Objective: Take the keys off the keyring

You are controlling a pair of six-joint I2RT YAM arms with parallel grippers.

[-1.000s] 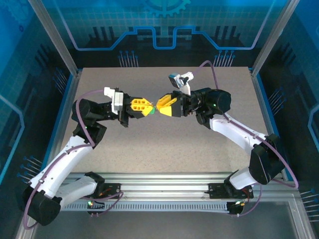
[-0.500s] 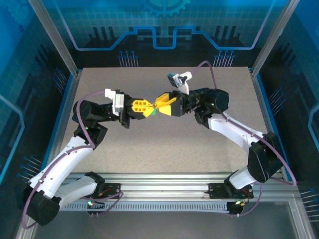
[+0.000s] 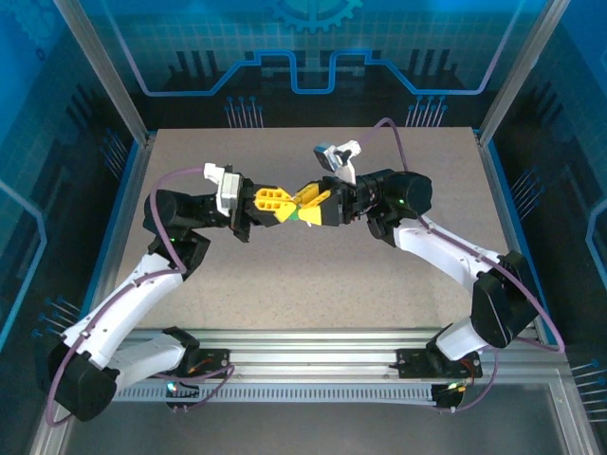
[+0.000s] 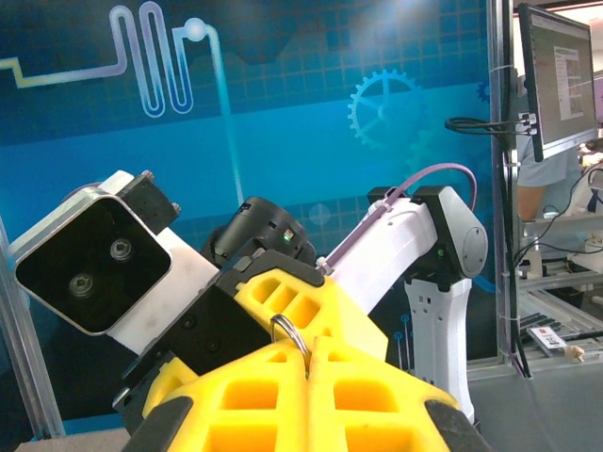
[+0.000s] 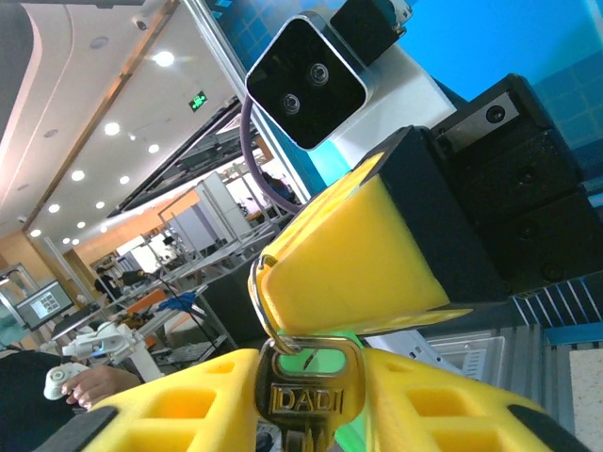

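Left claw (image 3: 286,209) clenched on keyring (image 4: 290,320), right claw (image 3: 301,210) part open around the key (image 5: 303,400); a skewed pull could slip the left hold.

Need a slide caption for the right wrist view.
DADI-stamped key between the right gripper's parted fingers, its head threaded on the keyring that the shut left gripper pinches above.

ring (image 4: 286,317): above tabletop (image 3: 313,275) middle | left gripper (image 3: 287,210): left of ring, tips around it | right gripper (image 3: 303,209): right of ring | key (image 5: 303,399): on ring, between right gripper's tips
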